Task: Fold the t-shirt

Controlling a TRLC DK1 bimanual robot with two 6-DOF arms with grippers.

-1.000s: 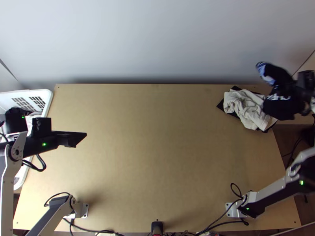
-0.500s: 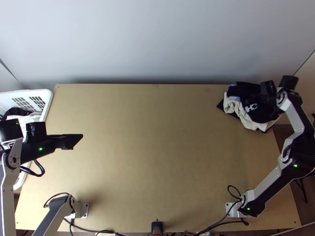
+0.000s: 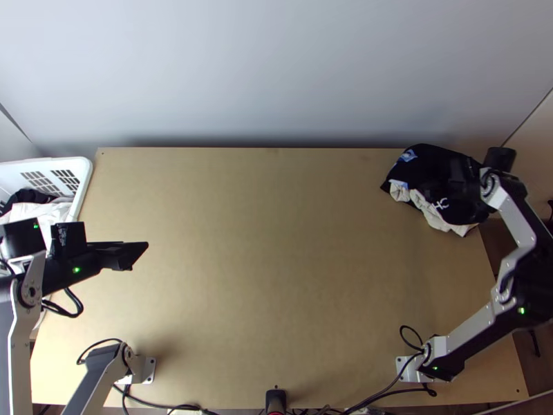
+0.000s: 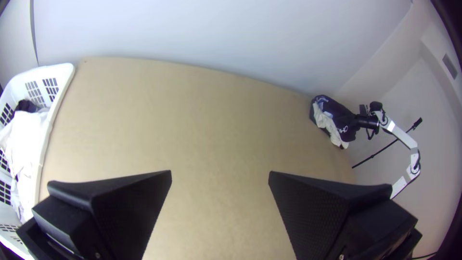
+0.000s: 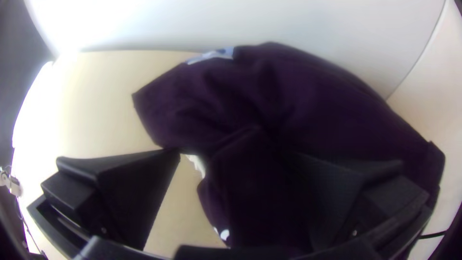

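Your right claw [image 3: 462,176] is spread wide over dark t-shirt [image 3: 434,162]; shirt lies bunched beneath it and between its fingers, on pale cloth [image 3: 434,214], at tabletop's [image 3: 276,263] far corner. One finger blends into dark fabric; you can't tell whether it touches. Claw and arm hide part of shirt from you in top view; pale cloth mostly covered. Your left claw [image 3: 141,252] is spread too, nothing between its fingers, above tabletop. White basket [image 3: 84,176] with clothes [image 3: 43,210] sits beside it, partly hidden by arm, cut off at edge.
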